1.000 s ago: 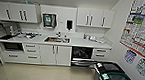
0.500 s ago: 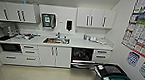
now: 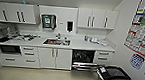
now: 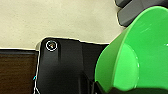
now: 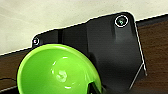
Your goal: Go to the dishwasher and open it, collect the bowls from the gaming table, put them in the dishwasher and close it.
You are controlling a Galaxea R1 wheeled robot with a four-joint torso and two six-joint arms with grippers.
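Two lime bowls [image 4: 140, 55] [image 5: 57, 70]; dishwasher [image 3: 83, 60] open

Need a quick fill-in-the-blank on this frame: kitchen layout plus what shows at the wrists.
1. The dishwasher door is ____.
2. The bowl in the left wrist view is ____ in colour.
3. The sink lies to the ____ of the dishwasher in the head view.
4. The cabinets above the counter have ____ handles.

Missing words: open; green; left; black

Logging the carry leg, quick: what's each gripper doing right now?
Left: fingers not visible; a green bowl sits right at the wrist, so it cannot be told.
Right: same, another green bowl at the wrist; cannot be told.
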